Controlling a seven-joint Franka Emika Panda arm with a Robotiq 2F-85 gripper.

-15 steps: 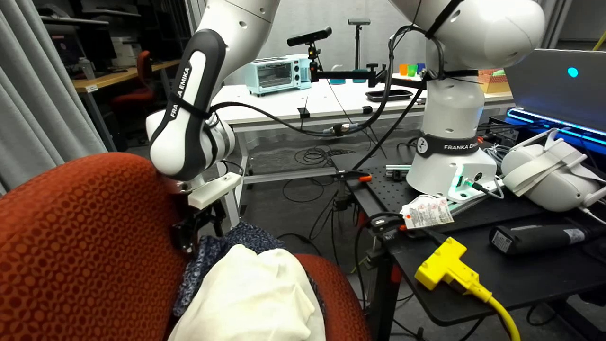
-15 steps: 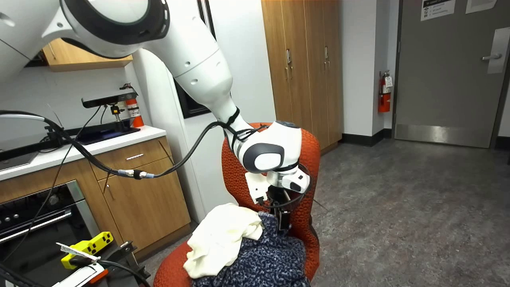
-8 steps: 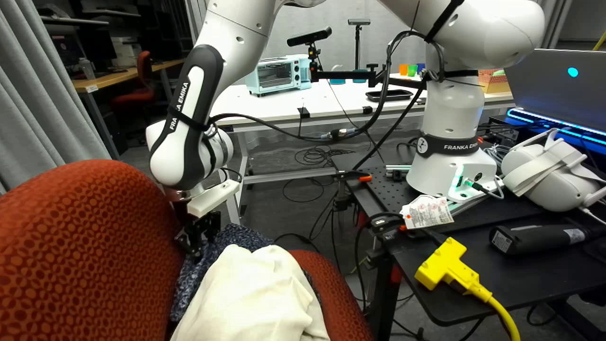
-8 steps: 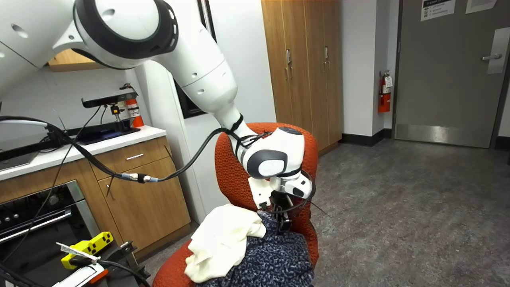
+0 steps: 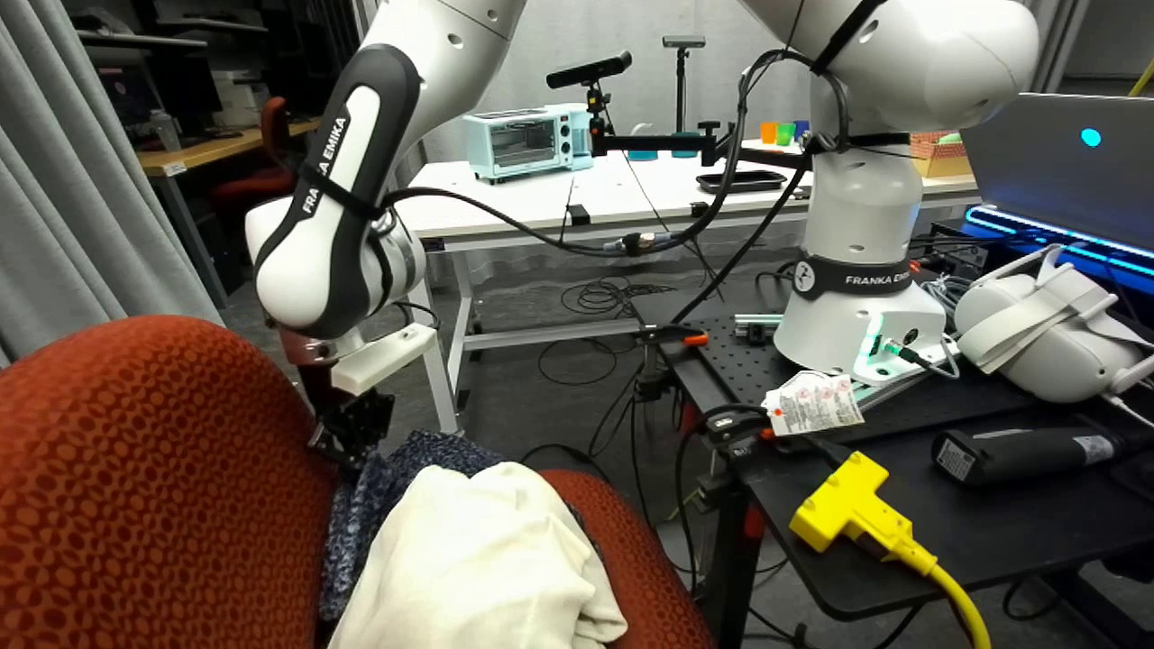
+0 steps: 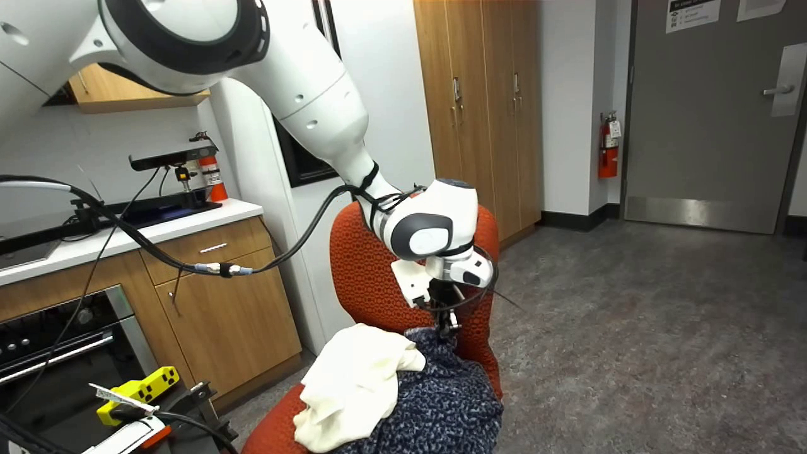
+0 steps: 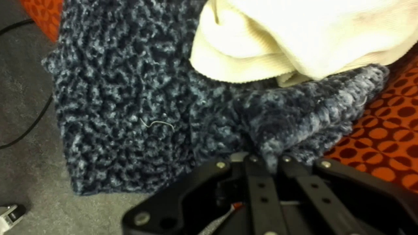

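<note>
The gripper (image 7: 272,161) is clamped down pretty tight, jaws nearly together, with a pinched-up fold of the fuzzy dark blue blanket (image 7: 127,98) squeezed between them, clearest in the wrist view. The blanket lies on a red-orange chair (image 5: 636,550), and the gripped bit sits close to the backrest (image 5: 162,478). A rumpled cream cloth (image 6: 356,384) lies partly on top of the blanket, over on the left in an exterior view. Also in an exterior view: a yellow outlet block (image 5: 838,505) on the near black table (image 5: 992,532) to the right, and a light blue toaster oven (image 5: 518,146) on the far white table (image 5: 532,194)
</note>
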